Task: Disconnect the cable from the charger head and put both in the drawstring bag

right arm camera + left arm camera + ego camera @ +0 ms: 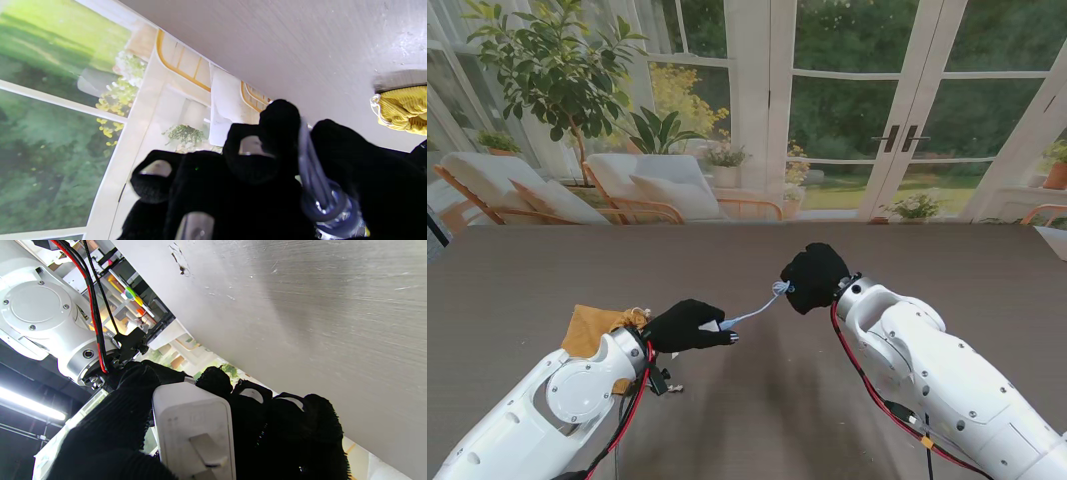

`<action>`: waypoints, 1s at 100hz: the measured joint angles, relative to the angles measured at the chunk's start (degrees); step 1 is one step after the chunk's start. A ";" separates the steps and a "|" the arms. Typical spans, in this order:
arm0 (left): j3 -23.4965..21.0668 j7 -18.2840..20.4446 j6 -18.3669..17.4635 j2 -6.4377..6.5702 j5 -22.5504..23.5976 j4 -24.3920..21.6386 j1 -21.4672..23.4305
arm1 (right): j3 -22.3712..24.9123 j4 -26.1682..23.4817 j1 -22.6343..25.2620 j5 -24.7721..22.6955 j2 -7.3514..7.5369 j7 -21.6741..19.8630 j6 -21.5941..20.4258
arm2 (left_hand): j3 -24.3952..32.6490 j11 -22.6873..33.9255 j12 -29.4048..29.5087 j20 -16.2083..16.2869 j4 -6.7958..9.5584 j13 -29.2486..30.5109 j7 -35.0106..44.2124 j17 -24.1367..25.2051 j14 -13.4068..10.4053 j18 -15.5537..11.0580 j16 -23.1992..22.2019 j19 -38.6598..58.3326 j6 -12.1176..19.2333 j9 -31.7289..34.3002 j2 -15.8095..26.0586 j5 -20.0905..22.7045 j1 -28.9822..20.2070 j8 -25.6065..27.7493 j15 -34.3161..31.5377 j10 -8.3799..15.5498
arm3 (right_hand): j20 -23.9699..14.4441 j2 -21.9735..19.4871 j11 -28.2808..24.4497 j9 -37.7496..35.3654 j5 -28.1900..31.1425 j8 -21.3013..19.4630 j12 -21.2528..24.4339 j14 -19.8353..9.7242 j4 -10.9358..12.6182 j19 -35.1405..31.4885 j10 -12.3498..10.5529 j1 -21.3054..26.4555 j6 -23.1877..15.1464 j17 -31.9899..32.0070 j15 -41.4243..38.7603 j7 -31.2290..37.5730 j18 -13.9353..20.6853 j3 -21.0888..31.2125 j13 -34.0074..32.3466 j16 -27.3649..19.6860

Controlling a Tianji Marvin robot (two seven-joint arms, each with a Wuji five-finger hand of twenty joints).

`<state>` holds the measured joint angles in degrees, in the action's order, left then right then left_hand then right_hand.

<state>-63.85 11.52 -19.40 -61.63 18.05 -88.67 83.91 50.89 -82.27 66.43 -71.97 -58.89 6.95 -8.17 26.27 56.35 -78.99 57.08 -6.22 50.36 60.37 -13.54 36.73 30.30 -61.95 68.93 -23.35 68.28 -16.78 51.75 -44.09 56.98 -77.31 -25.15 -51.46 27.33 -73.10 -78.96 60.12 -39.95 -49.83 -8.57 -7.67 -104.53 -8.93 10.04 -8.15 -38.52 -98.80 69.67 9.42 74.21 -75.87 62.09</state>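
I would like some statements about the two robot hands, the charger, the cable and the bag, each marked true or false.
1. The left robot hand holds the white charger head. True.
2. The right robot hand is open and holds nothing. False: it is closed on the cable.
3. The drawstring bag lies on the robot's right. False: it lies on the left, by the left arm.
4. The cable runs between the two hands. True.
5. The charger head is already in the bag. False: it is in the left hand.
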 measured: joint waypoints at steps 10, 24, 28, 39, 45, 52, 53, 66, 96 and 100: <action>0.13 0.08 0.02 0.04 -0.08 0.00 -0.10 | -0.05 0.12 0.00 0.44 0.00 0.03 -0.41 | 0.00 -0.05 0.00 -0.02 0.00 -0.06 0.00 0.04 -0.01 0.00 0.01 0.00 0.10 -0.41 0.00 0.00 0.00 -0.02 0.08 0.06 | 0.00 -3.47 0.03 0.00 -0.02 0.00 0.15 0.00 0.63 0.00 0.01 -0.55 0.38 0.00 0.00 -0.47 0.00 -2.37 0.00 0.00; 0.27 0.25 0.01 0.07 -0.15 0.03 -0.25 | -0.65 1.25 -0.21 2.13 -0.06 1.81 -1.53 | 0.01 -0.11 0.00 -0.55 0.01 -0.07 0.00 0.19 -0.05 -0.06 0.02 0.00 0.13 -0.43 0.00 0.00 0.00 -0.27 0.55 0.07 | 0.00 -10.52 0.06 0.00 -0.01 -2.35 0.52 0.16 3.97 0.00 0.08 -2.14 0.72 0.00 0.00 -1.50 0.00 -6.47 0.00 0.00; 0.27 0.29 0.01 0.08 -0.17 0.03 -0.27 | -0.66 1.58 -0.22 2.73 -0.15 2.20 -1.89 | 0.01 -0.11 0.00 -0.56 0.01 -0.07 0.00 0.23 -0.05 -0.06 0.02 0.00 0.13 -0.48 0.00 0.00 0.00 -0.28 0.56 0.07 | 0.00 -10.53 0.06 0.00 0.02 -2.87 0.55 0.23 4.02 0.00 0.13 -2.31 0.72 0.00 0.00 -1.70 0.00 -6.47 0.00 0.00; 0.28 0.40 0.07 0.09 -0.19 0.03 -0.27 | -0.66 2.47 -0.20 5.04 -0.46 2.97 -3.05 | 0.01 -0.12 0.00 -0.57 0.02 -0.07 0.00 0.27 -0.07 -0.09 0.02 0.00 0.15 -0.51 0.00 0.00 0.00 -0.45 0.57 0.07 | 0.00 -11.18 0.06 0.00 0.68 -3.34 0.62 0.89 4.05 -0.31 0.76 -2.82 1.00 0.00 -0.27 -2.28 -0.72 -6.47 0.00 0.00; 0.28 0.42 0.16 0.09 -0.21 0.03 -0.27 | -0.54 2.79 -0.09 5.90 -0.65 3.18 -3.30 | 0.01 -0.13 0.00 -0.58 0.04 -0.07 0.00 0.28 -0.07 -0.10 0.02 0.00 0.15 -0.51 0.00 0.00 0.00 -0.50 0.58 0.07 | 0.00 -11.33 0.06 0.00 0.89 -3.34 0.71 1.33 4.06 -0.48 1.19 -2.87 1.36 0.01 -0.45 -2.51 -1.44 -6.47 0.00 0.00; 0.30 0.45 0.27 0.10 -0.26 0.03 -0.28 | -0.45 2.99 0.06 6.10 -0.79 3.36 -3.55 | 0.01 -0.15 0.00 -0.58 0.04 -0.07 0.00 0.35 -0.08 -0.10 0.02 0.00 0.15 -0.52 0.00 0.00 0.00 -0.55 0.60 0.07 | 0.00 -12.43 0.06 0.00 1.21 -3.35 0.85 1.62 4.06 -0.75 1.47 -3.36 1.55 0.01 -0.57 -2.76 -1.79 -6.48 0.00 0.00; 0.31 0.46 0.28 0.10 -0.27 0.03 -0.28 | -0.40 2.99 0.10 6.13 -0.81 3.36 -3.58 | 0.01 -0.16 0.00 -0.58 0.04 -0.07 0.00 0.39 -0.08 -0.10 0.02 0.00 0.15 -0.52 0.00 0.00 0.00 -0.55 0.64 0.07 | 0.00 -12.43 0.06 0.00 1.21 -3.35 0.85 1.62 4.06 -0.75 1.47 -3.36 1.55 0.01 -0.57 -2.76 -1.79 -6.48 0.00 0.00; 0.55 0.56 0.28 0.13 -0.41 0.06 -0.45 | 0.23 2.94 0.75 8.21 -1.13 2.99 -3.40 | 0.01 -0.20 0.00 -0.58 0.04 -0.09 0.00 0.60 -0.09 -0.15 0.02 0.00 0.16 -0.54 0.00 0.00 0.00 -0.55 0.68 0.07 | 0.00 -12.43 0.06 -0.35 2.40 -3.26 1.27 2.95 4.08 -1.21 2.68 -3.36 2.27 0.02 -1.09 -2.89 -3.51 -6.43 0.00 -0.01; 0.42 1.22 1.46 0.16 -0.32 -0.30 -0.41 | 1.68 0.89 3.34 18.12 -3.45 0.18 9.58 | 0.04 -0.21 0.00 -0.58 0.04 -0.09 0.00 0.62 -0.15 -0.25 0.02 0.00 0.16 -0.55 0.69 0.00 -0.02 -0.57 0.68 0.08 | -1.61 -10.21 -0.04 -0.78 5.46 -2.77 1.40 5.14 4.61 -1.74 4.77 -3.41 3.13 0.02 -2.14 -2.99 -5.84 -4.58 -0.02 0.39; 0.42 1.34 1.60 0.18 -0.32 -0.38 -0.39 | 1.74 0.64 3.43 18.24 -3.60 -0.16 10.58 | 0.04 -0.21 0.00 -0.59 0.04 -0.09 0.00 0.62 -0.15 -0.25 0.02 0.00 0.16 -0.55 0.69 0.00 -0.02 -0.57 0.68 0.08 | -1.70 -9.56 -0.15 -0.78 5.51 -2.77 1.40 5.15 4.61 -1.76 4.79 -3.38 3.15 0.02 -2.19 -2.99 -5.86 -4.53 -0.02 0.46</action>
<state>-63.43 12.86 -17.80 -61.45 17.74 -89.05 83.52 52.63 -81.63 69.87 -53.74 -62.49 6.79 2.41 26.30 56.13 -78.99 56.49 -6.19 50.26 60.37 -12.91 36.57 30.04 -61.93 68.93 -23.19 67.72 -16.09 51.76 -44.11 56.41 -76.63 -25.07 -53.16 17.77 -73.25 -79.74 65.63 -42.73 -48.43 -3.42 -3.07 -106.29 -4.14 6.65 -5.01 -38.50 -100.99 66.68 3.56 69.68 -75.90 62.55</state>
